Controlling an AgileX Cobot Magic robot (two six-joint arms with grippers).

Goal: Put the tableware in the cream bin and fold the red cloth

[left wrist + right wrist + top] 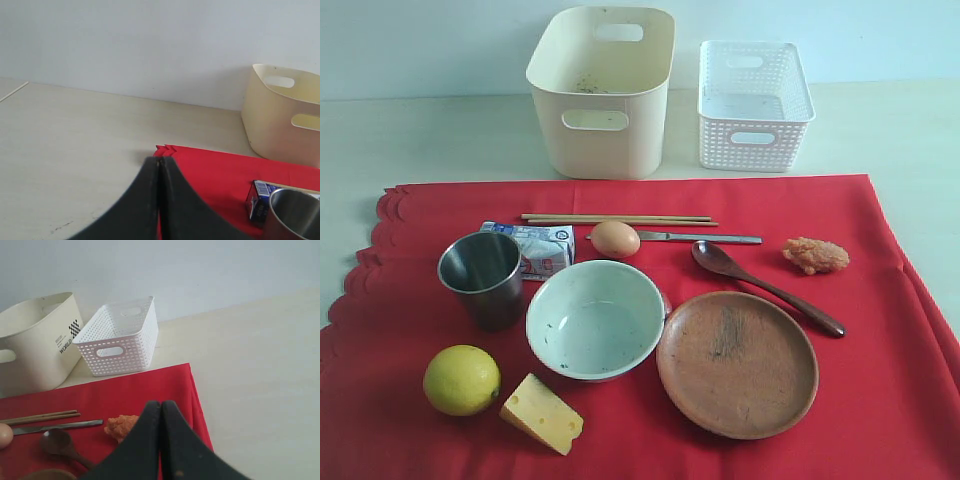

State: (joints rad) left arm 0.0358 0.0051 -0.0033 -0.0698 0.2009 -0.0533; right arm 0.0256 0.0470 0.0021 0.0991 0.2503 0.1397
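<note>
Both arms sit at my near side with nothing in them. The left gripper point(159, 161) has its jaws pressed together, and the right gripper point(161, 404) is clenched the same way. Each looks out over one side of the red cloth point(880, 300).

Nearest on the cloth lie a lemon point(461, 379) and a cheese wedge point(542, 413), which I leave alone. Behind them are the pieces I want: the round wooden plate point(737, 363), the pale speckled bowl point(595, 318) just beside it and perhaps touching, and the steel cup point(481, 277) upright on the left. Further back the dark wooden spoon point(765, 285) lies slanted, then the slim knife point(700, 237) and the chopsticks point(618, 218) lie crosswise. Past the cloth's far edge the cream bin point(610, 150) stands upright on the tabletop point(420, 130), with no tableware in it.

I read this as the very start, with the first pick not yet made. My next move would be the cup: open the left gripper, straddle the rim with one finger inside, lift, and carry it over to the bin. Folding has to wait until the cloth is cleared.
</note>
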